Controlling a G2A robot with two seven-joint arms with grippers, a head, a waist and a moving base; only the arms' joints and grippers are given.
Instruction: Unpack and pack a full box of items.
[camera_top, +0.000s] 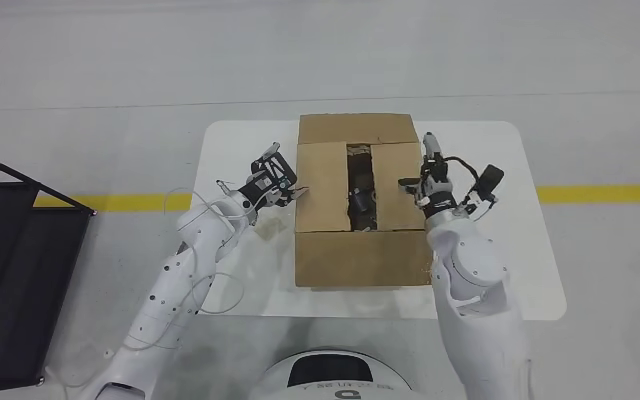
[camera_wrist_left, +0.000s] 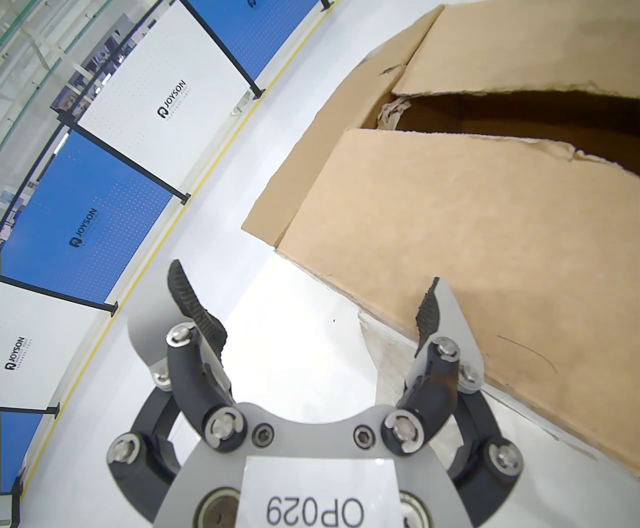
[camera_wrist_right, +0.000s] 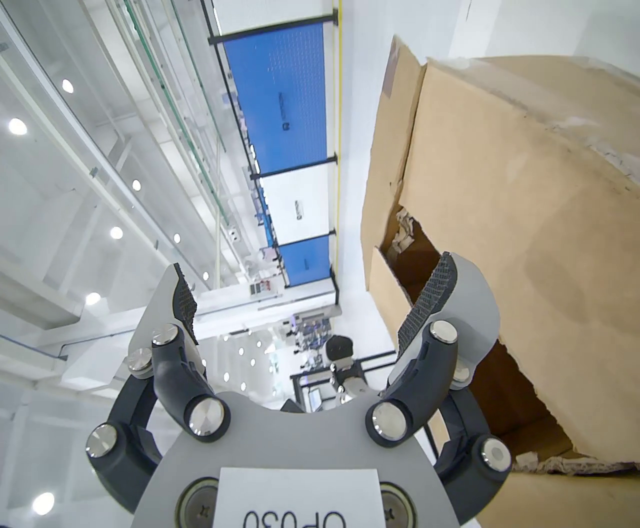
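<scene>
A brown cardboard box (camera_top: 358, 200) stands in the middle of the white table (camera_top: 240, 150). Its side flaps lie nearly shut, leaving a narrow gap that shows dark items (camera_top: 361, 193) inside. My left gripper (camera_top: 282, 180) hovers open at the box's left side, empty; in its wrist view the gripper (camera_wrist_left: 305, 300) has one finger (camera_wrist_left: 434, 312) close over the box flap (camera_wrist_left: 450, 210). My right gripper (camera_top: 428, 165) is open and empty at the box's right edge, tilted upward. In its wrist view the gripper (camera_wrist_right: 312, 290) has the box (camera_wrist_right: 500, 200) beside one finger (camera_wrist_right: 440, 287).
A black rack (camera_top: 30, 270) stands on the floor left of the table. A yellow floor line (camera_top: 120, 201) runs behind the table. Bare table surface lies on both sides of the box.
</scene>
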